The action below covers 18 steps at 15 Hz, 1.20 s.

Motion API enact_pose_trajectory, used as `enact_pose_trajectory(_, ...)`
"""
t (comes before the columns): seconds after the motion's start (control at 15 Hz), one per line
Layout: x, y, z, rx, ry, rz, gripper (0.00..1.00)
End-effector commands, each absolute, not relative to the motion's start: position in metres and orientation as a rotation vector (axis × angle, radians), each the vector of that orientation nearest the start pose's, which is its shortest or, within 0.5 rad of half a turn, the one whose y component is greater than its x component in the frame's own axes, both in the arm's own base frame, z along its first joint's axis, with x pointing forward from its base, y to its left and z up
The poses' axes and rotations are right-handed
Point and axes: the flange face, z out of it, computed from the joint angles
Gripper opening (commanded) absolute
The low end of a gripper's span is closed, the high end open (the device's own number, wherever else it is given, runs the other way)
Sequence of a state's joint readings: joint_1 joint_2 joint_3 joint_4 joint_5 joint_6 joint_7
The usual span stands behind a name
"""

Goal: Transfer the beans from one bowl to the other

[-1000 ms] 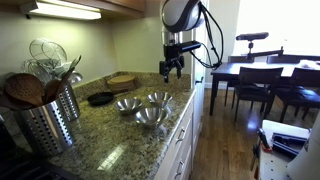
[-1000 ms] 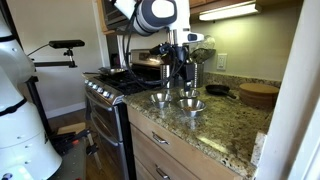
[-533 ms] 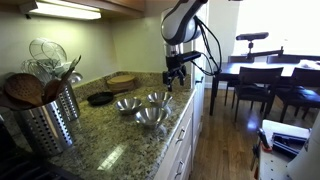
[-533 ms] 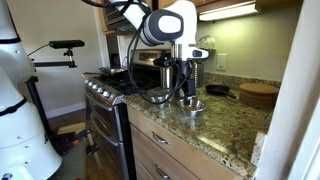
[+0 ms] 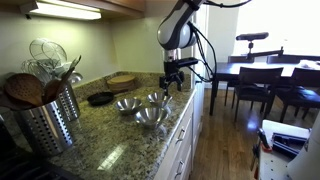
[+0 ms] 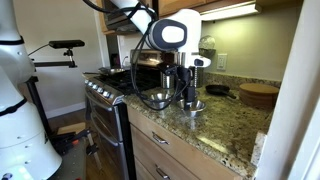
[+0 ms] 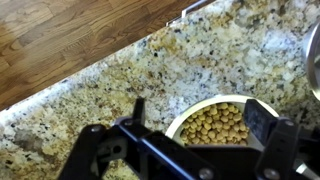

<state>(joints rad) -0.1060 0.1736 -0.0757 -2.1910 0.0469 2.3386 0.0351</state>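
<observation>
Three shiny steel bowls stand together on the granite counter: one to the left (image 5: 127, 104), one behind to the right (image 5: 158, 98) and one at the front (image 5: 151, 116). My gripper (image 5: 172, 80) hangs just above the bowl nearest the counter's edge. In the wrist view that bowl (image 7: 215, 122) is full of tan beans and lies between my open fingers (image 7: 137, 110), which do not touch it. The rim of a second bowl (image 7: 314, 60) shows at the right edge. In an exterior view the gripper (image 6: 186, 95) and cables hide part of the bowls, and only two bowls show.
A flat black dish (image 5: 100, 98) and a round wooden board (image 5: 121, 80) lie behind the bowls. A perforated utensil holder (image 5: 50, 118) stands at the near left. The counter's edge and the wood floor (image 7: 70, 35) are close by. A stove (image 6: 108, 88) adjoins the counter.
The arm has come down and the gripper has dropped from well above the counter to just over the bowls. The bowls have not moved.
</observation>
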Motion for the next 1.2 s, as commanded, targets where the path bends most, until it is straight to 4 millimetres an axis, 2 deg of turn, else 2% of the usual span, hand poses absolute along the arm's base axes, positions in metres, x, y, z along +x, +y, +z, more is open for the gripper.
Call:
enact_pose_trajectory(0.0, 0.554, -0.099, 0.292, -3.101, 0.406, 0.008, 1.0)
enact_pose_trajectory(0.2, 0.568, -0.106, 0.289, -3.111, 0.423, -0.018, 1.0)
enact_pose_trajectory(0.53, 0.59, -0.121, 0.304, -3.137, 0.454, -0.086, 1.0)
enact_pose_trajectory(0.67, 0.594, -0.125, 0.304, -3.143, 0.462, -0.088, 1.0)
enact_pose_trajectory(1.13, 0.595, -0.126, 0.275, -3.141, 0.456, -0.019, 1.0)
